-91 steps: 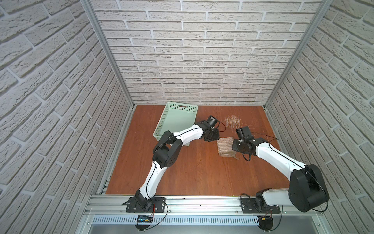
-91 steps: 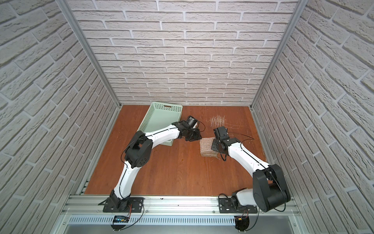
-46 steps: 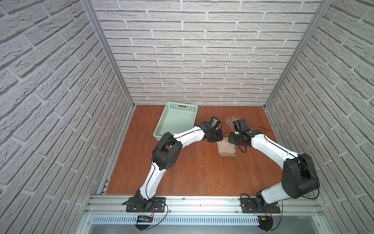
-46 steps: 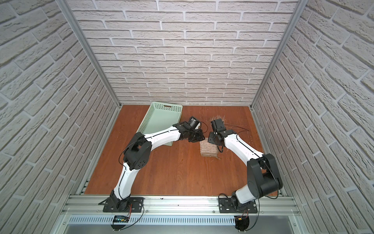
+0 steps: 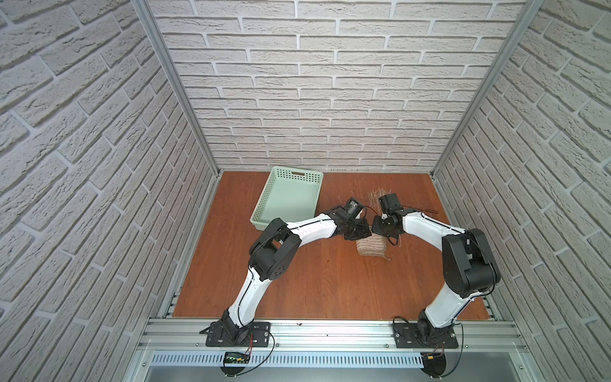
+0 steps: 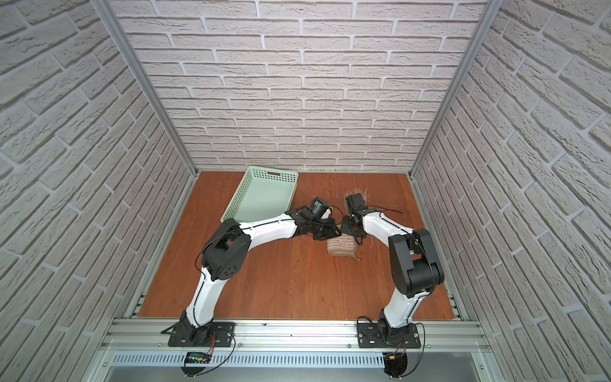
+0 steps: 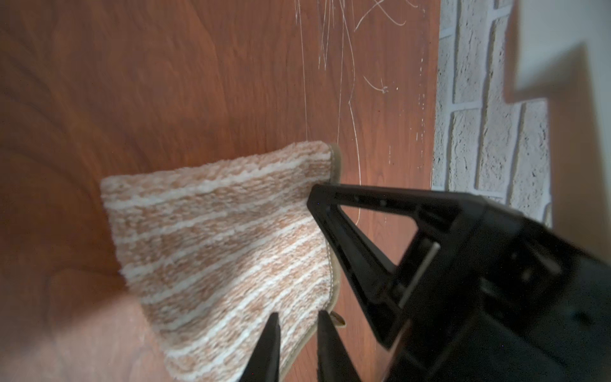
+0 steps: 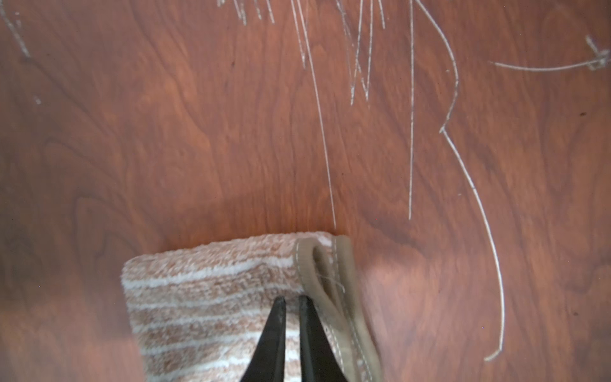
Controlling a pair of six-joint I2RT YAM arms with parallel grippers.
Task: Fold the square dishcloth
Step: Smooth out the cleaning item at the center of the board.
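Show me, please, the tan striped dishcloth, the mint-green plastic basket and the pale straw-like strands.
tan striped dishcloth (image 5: 371, 248): in a top view, striped middle.
mint-green plastic basket (image 5: 297, 176): in a top view, far wall.
pale straw-like strands (image 5: 375, 194): in a top view, middle.

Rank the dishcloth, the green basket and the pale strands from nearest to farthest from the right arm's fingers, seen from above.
1. square dishcloth, right beneath them.
2. pale strands, a little farther back.
3. mint-green basket, far off, back-left.
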